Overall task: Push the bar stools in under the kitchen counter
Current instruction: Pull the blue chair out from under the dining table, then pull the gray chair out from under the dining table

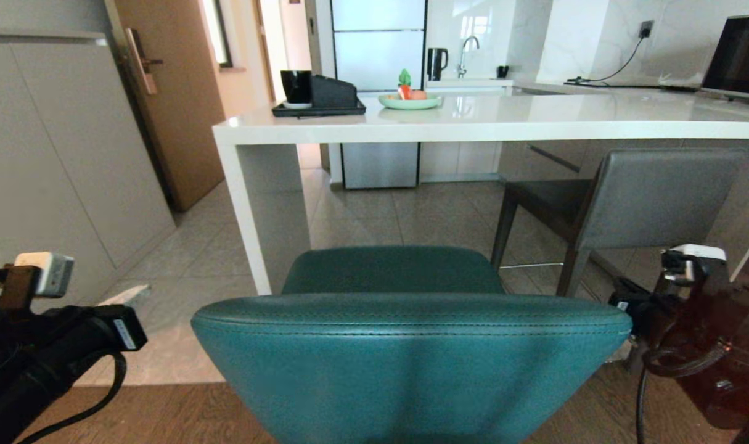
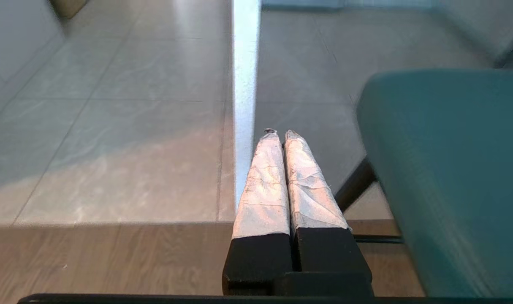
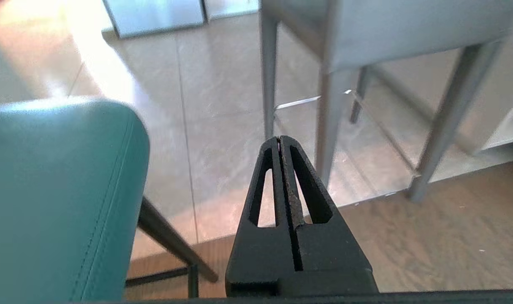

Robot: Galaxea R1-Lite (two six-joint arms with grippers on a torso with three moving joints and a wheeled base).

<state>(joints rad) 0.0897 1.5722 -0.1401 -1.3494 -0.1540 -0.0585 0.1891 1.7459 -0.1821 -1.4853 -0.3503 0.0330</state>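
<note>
Directly before the robot, the teal stool (image 1: 411, 345) fills the lower middle of the head view, its rounded back cut off by the picture's bottom edge, so its legs are hidden there. Only a thin black leg shows in each wrist view, beside the teal back. Its seat lies just short of the counter (image 1: 491, 120), not yet under it, close to the white slab side leg (image 1: 251, 209).

Further right, the grey stool (image 1: 627, 203) stands with its seat partly under the counter's thick white edge; its boxy back faces the robot and its lower legs are partly covered by the right arm. In the right wrist view its grey legs and a footrest bar are visible over the pale tiled floor (image 1: 362, 216).

At the left of the teal back, apart from it, the left hand (image 2: 280, 134) hangs low with its two tape-wrapped fingers pressed together on nothing. At the back's right side, the right hand (image 3: 280, 139) is likewise closed, black fingers together and empty, not touching the stool.

On the counter's far end sit a black tray (image 1: 319, 110) and a green plate (image 1: 409, 102); what the plate holds is too small to make out. A black flat screen is cut off at the right edge.
</note>
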